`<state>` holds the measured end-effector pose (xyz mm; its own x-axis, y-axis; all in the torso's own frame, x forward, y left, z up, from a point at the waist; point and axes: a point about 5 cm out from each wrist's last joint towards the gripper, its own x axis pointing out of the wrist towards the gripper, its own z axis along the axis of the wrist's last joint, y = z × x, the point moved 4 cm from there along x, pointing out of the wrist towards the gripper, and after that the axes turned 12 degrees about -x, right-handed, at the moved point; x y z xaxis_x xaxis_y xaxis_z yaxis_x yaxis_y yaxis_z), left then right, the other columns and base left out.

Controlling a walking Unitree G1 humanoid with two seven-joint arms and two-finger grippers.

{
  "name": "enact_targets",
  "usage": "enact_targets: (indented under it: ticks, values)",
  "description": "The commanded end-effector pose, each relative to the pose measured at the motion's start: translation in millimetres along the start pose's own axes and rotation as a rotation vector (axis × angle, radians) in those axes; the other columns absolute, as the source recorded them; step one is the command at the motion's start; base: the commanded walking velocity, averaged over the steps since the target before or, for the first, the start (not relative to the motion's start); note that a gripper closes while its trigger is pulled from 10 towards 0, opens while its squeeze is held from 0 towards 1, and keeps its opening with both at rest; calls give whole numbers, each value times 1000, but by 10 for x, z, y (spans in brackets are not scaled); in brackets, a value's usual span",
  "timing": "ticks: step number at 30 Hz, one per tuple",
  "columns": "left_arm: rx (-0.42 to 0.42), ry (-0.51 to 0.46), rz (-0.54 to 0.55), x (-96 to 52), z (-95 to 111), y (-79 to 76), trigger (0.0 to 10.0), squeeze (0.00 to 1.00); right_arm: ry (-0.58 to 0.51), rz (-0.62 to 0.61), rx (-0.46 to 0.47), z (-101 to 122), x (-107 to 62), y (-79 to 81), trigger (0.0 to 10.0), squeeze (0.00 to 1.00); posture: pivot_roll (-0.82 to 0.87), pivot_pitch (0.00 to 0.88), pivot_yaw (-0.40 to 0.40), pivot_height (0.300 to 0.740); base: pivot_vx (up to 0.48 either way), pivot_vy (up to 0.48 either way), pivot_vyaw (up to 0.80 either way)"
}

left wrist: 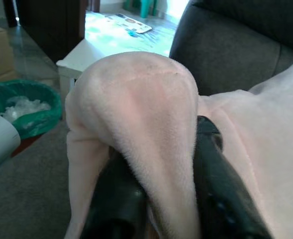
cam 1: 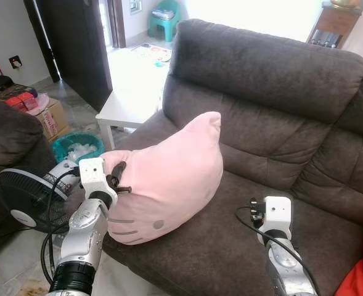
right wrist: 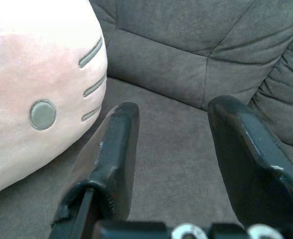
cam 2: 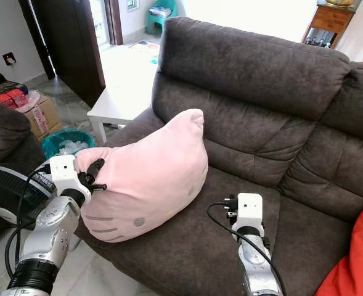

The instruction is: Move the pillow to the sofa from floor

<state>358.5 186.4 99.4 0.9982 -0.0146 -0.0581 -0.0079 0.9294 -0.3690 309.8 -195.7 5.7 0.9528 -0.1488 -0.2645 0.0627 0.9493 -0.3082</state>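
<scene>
Left arm raised at near left; left gripper (cam 1: pixel 117 177) pinched closed on pink fabric. Right arm low at near right; right gripper (right wrist: pixel 173 149) fingers spread, holding nothing.

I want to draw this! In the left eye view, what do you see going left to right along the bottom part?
Black fan → left gripper pinching the pink pillow → right gripper over the sofa seat → something red.

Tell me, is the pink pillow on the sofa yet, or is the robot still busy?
Nearly done. The pink pillow is off the floor and resting on the sofa seat. The left gripper is pinching one pillow corner between its fingers. The right gripper is open above the seat, apart from the pillow. Left: let go and pull back.
</scene>
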Motion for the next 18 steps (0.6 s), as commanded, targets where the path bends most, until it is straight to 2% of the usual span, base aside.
enact_targets:
  ticks: [1,11,18]
  values:
    - [17,-40,29,-10,87,69,10000,1000,-5,-5,-4,7,11,-12,10000,0,149,2,-81,740,0,0,0]
    - [11,-100,67,-6,203,111,10000,1000,-10,-7,-5,16,15,-22,10000,0,150,9,-86,740,0,0,0]
    - [48,-151,41,-17,318,25,10000,1000,-10,-4,-5,17,14,-12,10000,0,153,17,-89,740,0,0,0]
